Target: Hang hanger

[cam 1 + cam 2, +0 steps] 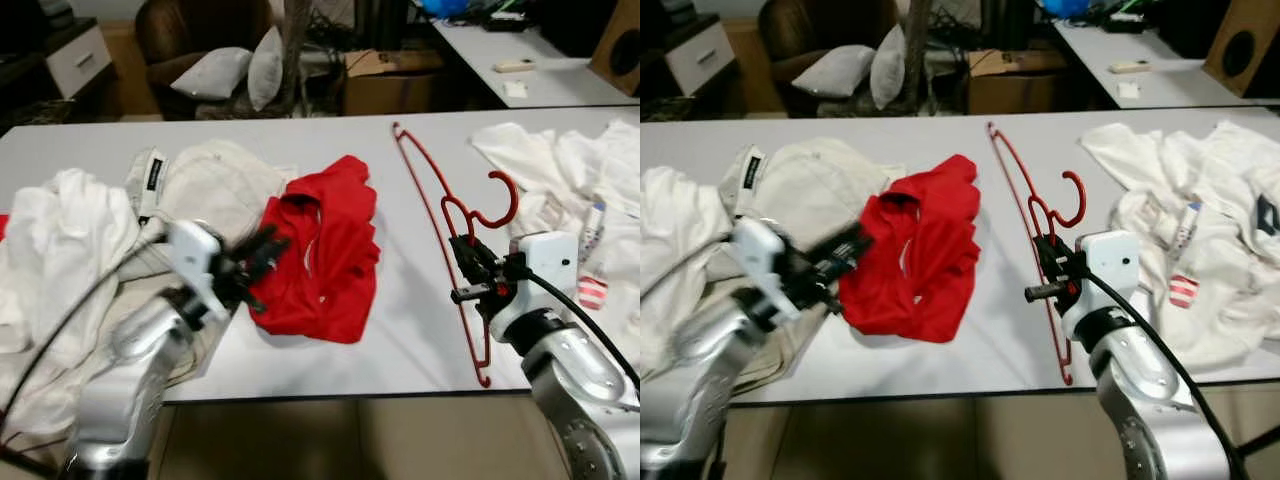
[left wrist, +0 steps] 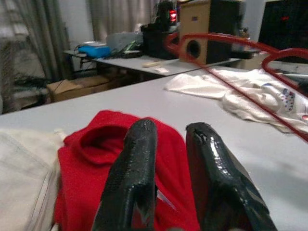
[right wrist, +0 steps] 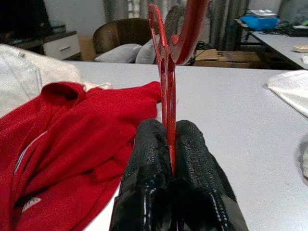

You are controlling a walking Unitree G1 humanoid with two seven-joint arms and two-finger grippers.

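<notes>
Right gripper (image 3: 169,144) clamped hanger (image 1: 440,215); left gripper (image 2: 168,144) nearly closed, empty, over shirt (image 1: 320,250). You have lifted hanger clear; next, grip shirt with left gripper.

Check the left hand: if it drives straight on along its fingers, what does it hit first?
Most likely the red shirt: the left hand points at its near edge, with the fingers almost together. Depth is unclear, so contact may be near.
</notes>
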